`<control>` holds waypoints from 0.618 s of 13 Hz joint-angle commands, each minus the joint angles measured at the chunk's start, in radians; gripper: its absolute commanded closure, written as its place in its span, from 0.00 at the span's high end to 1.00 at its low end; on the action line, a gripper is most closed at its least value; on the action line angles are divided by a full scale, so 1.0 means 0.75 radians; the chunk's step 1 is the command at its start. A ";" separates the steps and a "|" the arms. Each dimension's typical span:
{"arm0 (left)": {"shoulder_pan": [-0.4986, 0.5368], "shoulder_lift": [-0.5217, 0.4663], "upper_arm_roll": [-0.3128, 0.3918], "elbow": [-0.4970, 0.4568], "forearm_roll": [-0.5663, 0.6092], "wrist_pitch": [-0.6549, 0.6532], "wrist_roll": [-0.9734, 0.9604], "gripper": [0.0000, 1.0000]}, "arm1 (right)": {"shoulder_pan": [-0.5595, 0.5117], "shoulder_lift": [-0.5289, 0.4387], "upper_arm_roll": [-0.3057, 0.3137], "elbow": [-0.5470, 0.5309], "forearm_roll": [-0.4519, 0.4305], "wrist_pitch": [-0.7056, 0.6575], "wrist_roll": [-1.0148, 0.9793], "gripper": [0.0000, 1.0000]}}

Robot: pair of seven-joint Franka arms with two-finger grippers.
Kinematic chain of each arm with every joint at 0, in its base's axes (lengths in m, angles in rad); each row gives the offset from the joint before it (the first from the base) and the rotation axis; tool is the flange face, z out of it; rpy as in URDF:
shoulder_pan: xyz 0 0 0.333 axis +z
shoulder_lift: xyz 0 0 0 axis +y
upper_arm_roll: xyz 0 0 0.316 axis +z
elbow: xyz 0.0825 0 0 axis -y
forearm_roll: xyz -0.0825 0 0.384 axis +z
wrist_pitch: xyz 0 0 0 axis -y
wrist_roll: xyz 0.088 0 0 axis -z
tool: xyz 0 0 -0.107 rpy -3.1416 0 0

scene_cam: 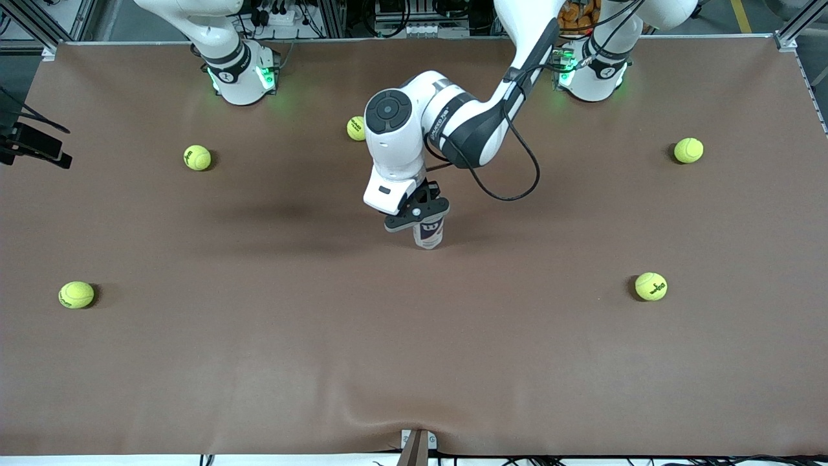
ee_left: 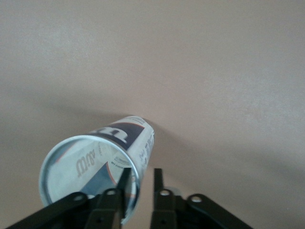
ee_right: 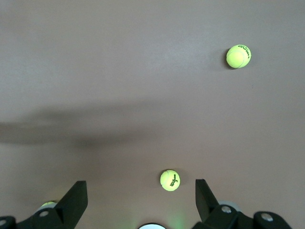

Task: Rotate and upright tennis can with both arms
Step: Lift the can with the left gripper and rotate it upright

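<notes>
Silvery rim up: the tennis can [scene_cam: 429, 234] stands upright at mid-table, so I judge rotation and uprighting done; only release and retreat remain. Left gripper [scene_cam: 419, 214] sits at the can's top, fingers [ee_left: 125, 180] opening around the rim wall. Can shows navy with white logo near top, white below. Right gripper [ee_right: 141, 200] waits spread wide, high over tennis balls [ee_right: 170, 180].

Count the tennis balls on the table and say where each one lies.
5. Two toward the right arm's end, two toward the left arm's end, one mid-table partly hidden by the left arm. More may hide under it.
</notes>
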 commanded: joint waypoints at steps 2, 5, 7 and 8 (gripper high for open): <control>-0.018 0.017 0.018 0.028 0.033 0.000 -0.041 0.72 | -0.004 -0.003 0.020 0.003 0.016 -0.013 0.015 1.00; -0.016 0.001 0.020 0.030 0.033 0.000 -0.041 0.72 | 0.000 -0.003 0.020 0.003 0.016 -0.004 0.015 1.00; -0.014 -0.022 0.014 0.030 0.031 -0.004 -0.041 0.72 | 0.000 -0.003 0.020 0.003 0.016 -0.004 0.015 1.00; -0.014 -0.038 0.012 0.030 0.031 -0.018 -0.041 0.79 | 0.000 -0.001 0.020 0.003 0.018 -0.006 0.015 1.00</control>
